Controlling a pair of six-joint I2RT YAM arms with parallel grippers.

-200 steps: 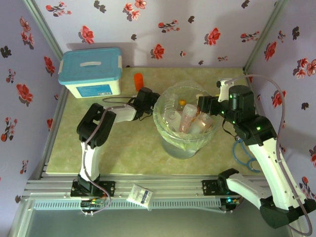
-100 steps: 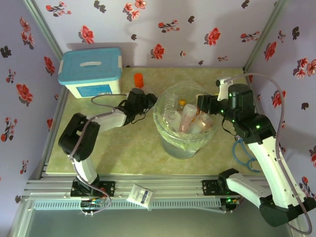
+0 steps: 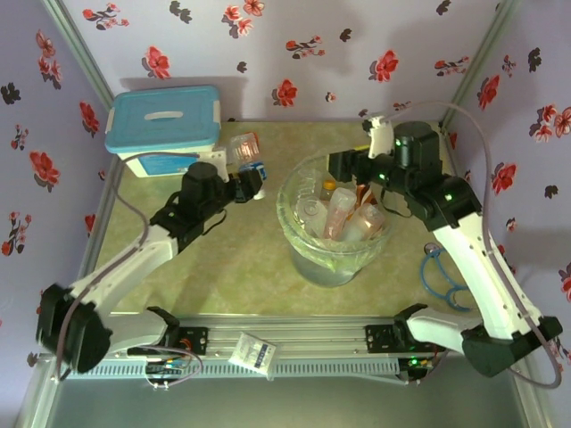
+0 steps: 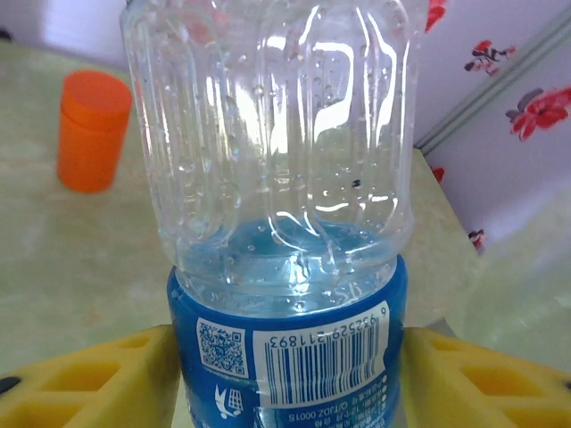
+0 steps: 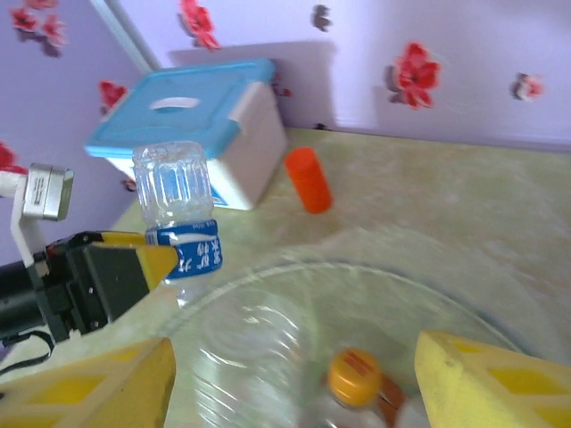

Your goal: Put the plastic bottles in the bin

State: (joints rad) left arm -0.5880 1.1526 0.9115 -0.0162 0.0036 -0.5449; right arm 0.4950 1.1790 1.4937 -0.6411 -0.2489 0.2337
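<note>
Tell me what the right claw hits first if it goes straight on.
Most likely the clear bag liner on the rim of the round grey bin, just ahead of the open right claw; depth is unclear, so the orange-capped plastic bottle below might come first.

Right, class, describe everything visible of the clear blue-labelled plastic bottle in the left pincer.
The small clear plastic bottle with a blue label has a ribbed, see-through body beaded with droplets. Its barcode and QR code read upside down, so it seems held cap-end down. It stands roughly upright, clamped at the label between the left pincer's yellow pads, at the pale green table's back left.
</note>
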